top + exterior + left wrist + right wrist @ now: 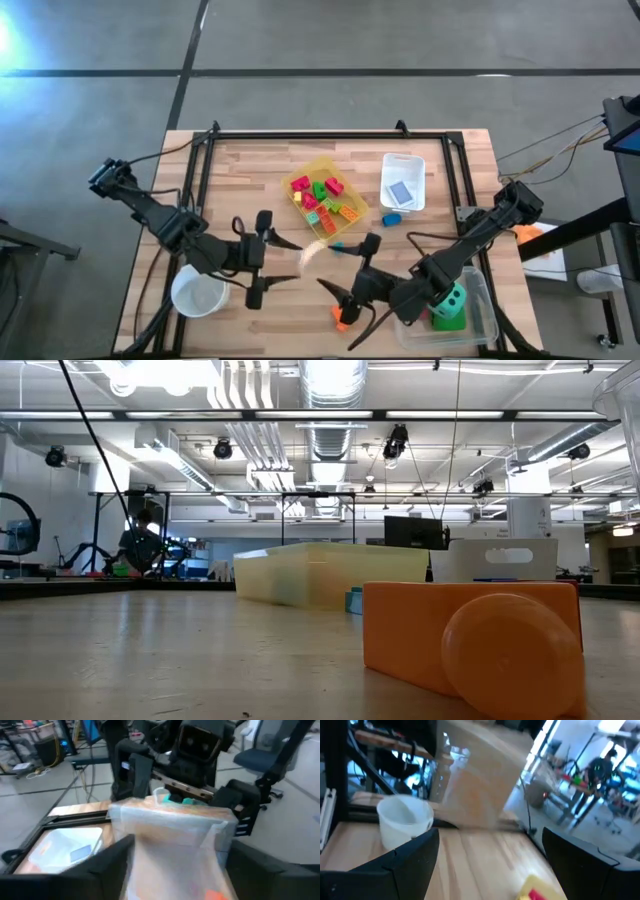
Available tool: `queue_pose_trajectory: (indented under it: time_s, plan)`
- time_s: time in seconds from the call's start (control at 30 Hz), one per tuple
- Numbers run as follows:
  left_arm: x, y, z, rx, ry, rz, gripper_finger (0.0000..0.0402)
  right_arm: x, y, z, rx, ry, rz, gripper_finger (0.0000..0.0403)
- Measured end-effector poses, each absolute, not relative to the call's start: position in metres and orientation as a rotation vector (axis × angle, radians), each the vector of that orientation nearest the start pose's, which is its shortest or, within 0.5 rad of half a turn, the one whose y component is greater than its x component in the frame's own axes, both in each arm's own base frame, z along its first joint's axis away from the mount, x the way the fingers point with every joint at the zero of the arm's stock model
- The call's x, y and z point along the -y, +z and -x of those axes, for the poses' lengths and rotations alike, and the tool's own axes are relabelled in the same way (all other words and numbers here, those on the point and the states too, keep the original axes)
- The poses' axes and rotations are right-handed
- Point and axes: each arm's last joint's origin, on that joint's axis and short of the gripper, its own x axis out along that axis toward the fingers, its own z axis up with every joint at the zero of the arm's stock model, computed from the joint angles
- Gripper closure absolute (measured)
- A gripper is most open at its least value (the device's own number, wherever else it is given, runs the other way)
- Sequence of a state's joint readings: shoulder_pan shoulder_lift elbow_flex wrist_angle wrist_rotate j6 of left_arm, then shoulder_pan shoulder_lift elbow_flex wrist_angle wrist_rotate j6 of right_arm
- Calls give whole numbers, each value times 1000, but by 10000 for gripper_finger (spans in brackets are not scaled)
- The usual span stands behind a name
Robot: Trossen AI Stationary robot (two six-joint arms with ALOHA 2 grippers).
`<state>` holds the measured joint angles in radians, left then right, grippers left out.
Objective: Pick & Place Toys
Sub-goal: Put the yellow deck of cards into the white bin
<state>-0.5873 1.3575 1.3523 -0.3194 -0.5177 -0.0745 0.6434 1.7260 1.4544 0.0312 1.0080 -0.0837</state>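
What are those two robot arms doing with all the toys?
They are sorting toys on a wooden table. The yellow bin in the middle already holds a heap of colourful blocks. A white bin beside it holds a blue piece. The left pincer hovers open next to a round white bowl. The right pincer is open over an orange block lying on the table. A green die sits in a clear bin under the right arm.

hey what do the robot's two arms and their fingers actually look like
Both arms are dark, nearly black, built of jointed segments. The left arm and right arm each end in a gripper, left gripper and right gripper, with two slim dark fingers. Thin black cables run near the right arm's base. No markings can be made out.
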Motion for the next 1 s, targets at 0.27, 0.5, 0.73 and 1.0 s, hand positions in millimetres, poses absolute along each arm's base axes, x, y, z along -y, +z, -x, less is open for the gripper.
queue_pose_trajectory:
  time_s: [0.27,0.5,0.73,1.0]
  plan:
    - [153,393,-256,-257,-66,-125,258,-216,338,-332,-179,-340,343,56]
    - [138,381,-258,-378,29,-111,364,-206,323,-335,-252,-381,229,56]
    - [136,376,-256,-429,43,-117,390,-203,320,-335,-281,-387,258,56]
    - [132,372,-252,-481,88,-37,383,-204,319,-335,-300,-374,350,56]
